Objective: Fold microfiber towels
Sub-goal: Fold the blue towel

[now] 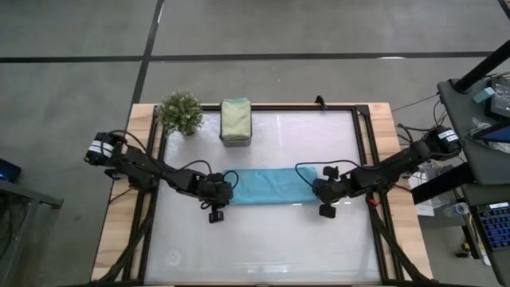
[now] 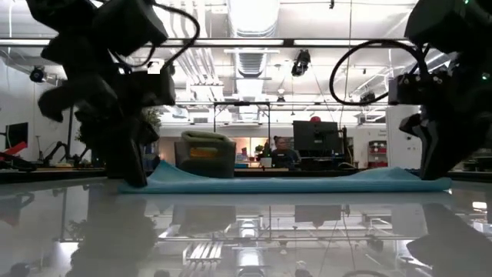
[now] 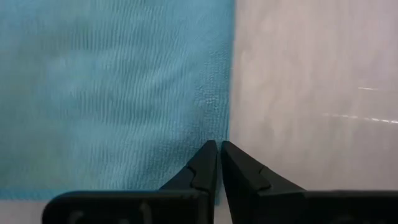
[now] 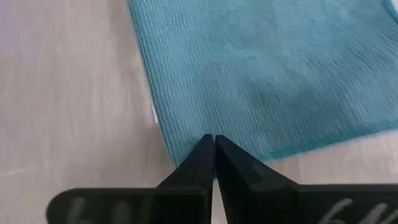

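A light blue microfiber towel (image 1: pixel 267 187), folded into a long strip, lies flat across the middle of the table; it also shows in the low view (image 2: pixel 292 183). My left gripper (image 1: pixel 229 191) (image 3: pixel 219 146) is shut, with its tips at the strip's left end. My right gripper (image 1: pixel 313 191) (image 4: pixel 213 138) is shut, with its tips just inside the strip's right end, near a corner. A folded sage green towel (image 1: pixel 236 118) lies on a small dark box at the far edge. My left gripper's shut fingertips (image 3: pixel 210 152) stand at the towel's end edge (image 3: pixel 225 118), slanting down from the table's left. No cloth shows between them, and I cannot tell whether they touch it. My right gripper's shut fingertips (image 4: pixel 205 146) slant down from the right over the towel's end, near its corner (image 4: pixel 186 146). I cannot tell whether they press on it or pinch it.
A small green potted plant (image 1: pixel 180 112) stands at the far left, next to the box with the green towel (image 2: pixel 204 150). Black frame rails (image 1: pixel 362 151) run along the table's sides. Bare glossy tabletop (image 1: pixel 263 247) lies on the near side of the blue strip.
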`<state>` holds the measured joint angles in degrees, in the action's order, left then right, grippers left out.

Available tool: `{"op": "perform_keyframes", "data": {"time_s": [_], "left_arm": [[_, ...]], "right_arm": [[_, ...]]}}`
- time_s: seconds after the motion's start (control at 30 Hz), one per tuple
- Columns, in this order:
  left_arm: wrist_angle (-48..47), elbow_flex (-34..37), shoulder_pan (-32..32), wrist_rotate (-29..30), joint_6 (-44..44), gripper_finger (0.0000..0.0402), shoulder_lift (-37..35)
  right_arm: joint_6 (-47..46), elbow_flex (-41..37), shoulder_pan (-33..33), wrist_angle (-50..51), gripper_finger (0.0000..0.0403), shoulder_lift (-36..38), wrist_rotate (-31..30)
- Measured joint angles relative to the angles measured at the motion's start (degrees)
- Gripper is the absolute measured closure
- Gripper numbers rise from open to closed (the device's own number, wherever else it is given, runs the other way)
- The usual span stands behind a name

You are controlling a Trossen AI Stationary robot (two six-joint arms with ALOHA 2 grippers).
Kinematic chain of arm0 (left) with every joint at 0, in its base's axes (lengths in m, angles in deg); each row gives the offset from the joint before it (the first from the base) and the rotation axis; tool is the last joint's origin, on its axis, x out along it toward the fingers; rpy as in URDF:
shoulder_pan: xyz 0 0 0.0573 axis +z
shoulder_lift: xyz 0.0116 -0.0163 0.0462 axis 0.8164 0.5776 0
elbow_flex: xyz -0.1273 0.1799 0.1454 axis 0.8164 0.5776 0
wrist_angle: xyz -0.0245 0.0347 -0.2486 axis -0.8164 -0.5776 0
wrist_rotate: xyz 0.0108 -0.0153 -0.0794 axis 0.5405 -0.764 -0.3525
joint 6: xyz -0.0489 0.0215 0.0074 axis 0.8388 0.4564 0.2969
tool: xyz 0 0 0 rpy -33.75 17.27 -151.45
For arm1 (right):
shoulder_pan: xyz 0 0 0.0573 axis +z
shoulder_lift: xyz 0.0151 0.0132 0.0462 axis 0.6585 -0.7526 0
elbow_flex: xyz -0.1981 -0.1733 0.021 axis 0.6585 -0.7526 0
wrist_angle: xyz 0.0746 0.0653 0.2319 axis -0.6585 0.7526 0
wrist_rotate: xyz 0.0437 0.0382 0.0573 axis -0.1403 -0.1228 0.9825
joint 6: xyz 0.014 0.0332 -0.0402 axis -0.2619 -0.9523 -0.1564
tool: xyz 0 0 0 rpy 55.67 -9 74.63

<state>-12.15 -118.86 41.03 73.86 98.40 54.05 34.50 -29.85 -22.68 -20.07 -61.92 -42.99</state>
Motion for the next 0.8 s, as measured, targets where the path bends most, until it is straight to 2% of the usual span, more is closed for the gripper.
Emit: {"op": "perform_keyframes", "data": {"time_s": [0.17, 0.33, 0.43, 0.57, 0.8], "left_arm": [[0.86, -0.68, 0.03, 0.37, -3.17, 0.0392, -4.83], [1.16, -0.59, 0.2, 3.99, -6.51, 0.0392, -8.11], [1.7, -0.52, 0.22, 8.45, -7.4, 0.0391, -8.83], [3.15, -0.15, 0.96, 9.74, -7.8, 0.0391, -8.51], [4.88, 0.7, 1.81, 10.32, -7.78, 0.0382, -4.64]], "right_arm": [[-2.11, 0.97, -0.17, 0.38, 0.0394, 2.63, 0.09], [-10.27, 2.72, -2.31, 1.64, 0.0387, 5.59, 0.09], [-18.09, 2.8, -4.76, 2.55, 0.037, 7.37, 0.88], [-27.69, 2.58, -8.1, 7.49, 0.0343, 8.26, 1.13], [-31.87, 2.05, -12.81, 10.6, 0.0284, 8.16, 7.23]]}}
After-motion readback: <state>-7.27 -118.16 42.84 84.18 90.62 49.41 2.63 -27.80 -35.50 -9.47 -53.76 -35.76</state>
